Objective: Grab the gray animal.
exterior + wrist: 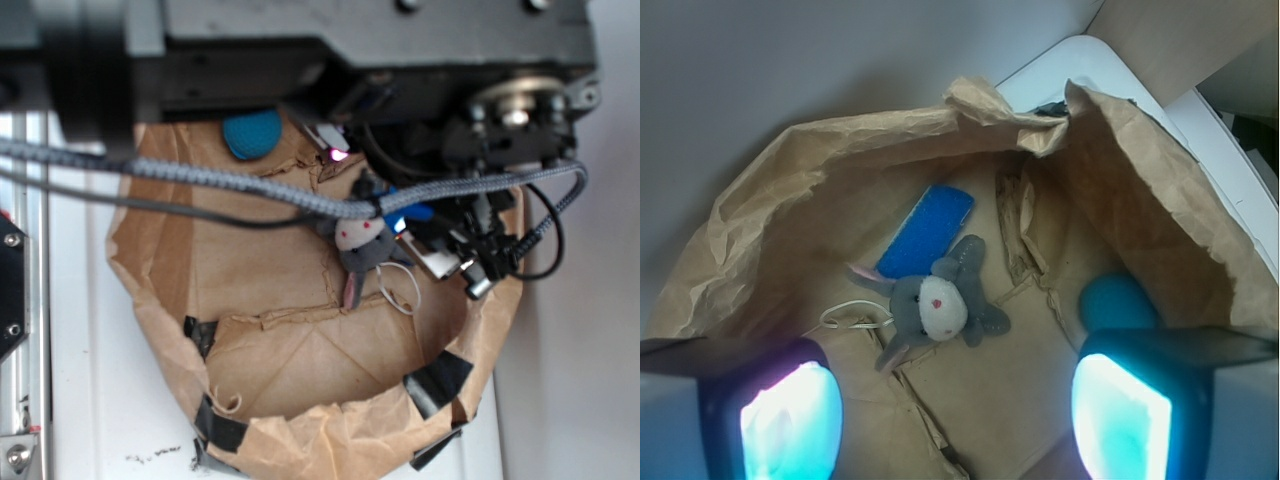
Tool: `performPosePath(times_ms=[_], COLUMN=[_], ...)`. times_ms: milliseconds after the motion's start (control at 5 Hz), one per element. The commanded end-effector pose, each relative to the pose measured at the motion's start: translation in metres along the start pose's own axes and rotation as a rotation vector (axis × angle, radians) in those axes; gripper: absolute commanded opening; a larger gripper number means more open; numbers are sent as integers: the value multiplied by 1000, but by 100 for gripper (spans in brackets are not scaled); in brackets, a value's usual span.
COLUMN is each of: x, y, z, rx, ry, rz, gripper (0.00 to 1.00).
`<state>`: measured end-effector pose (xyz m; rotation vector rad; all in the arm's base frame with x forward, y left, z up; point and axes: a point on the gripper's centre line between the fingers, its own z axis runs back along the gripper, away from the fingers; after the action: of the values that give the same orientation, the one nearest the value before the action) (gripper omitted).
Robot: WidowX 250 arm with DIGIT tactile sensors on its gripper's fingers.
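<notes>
While the gripper (955, 420) hangs wide open and empty above it, the gray animal (937, 303), soft plush with a cream face, lies mid-floor in the crumpled brown paper bag (790, 180). A flat blue rectangle (928, 231) touches it; a teal ball (1117, 303) sits near the bag's wall. No writing is legible.

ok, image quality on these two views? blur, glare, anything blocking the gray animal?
Exterior: the arm and braided cable are close and out of focus, covering the top of the frame; the gray animal is soft and partly hidden behind the cable. Wrist: the gray animal is sharp and unobstructed; the pincer fingers glow blown-out cyan-white; bluish cast overall.
</notes>
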<state>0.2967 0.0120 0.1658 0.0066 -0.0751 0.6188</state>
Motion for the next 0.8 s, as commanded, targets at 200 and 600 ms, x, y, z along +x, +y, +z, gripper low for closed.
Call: performPosePath(times_ms=[200, 600], x=[48, -1], y=[-21, 0], z=[-9, 9], rx=[-20, -188], ry=[-173, -182], rz=[-490, -970], gripper=[100, 100])
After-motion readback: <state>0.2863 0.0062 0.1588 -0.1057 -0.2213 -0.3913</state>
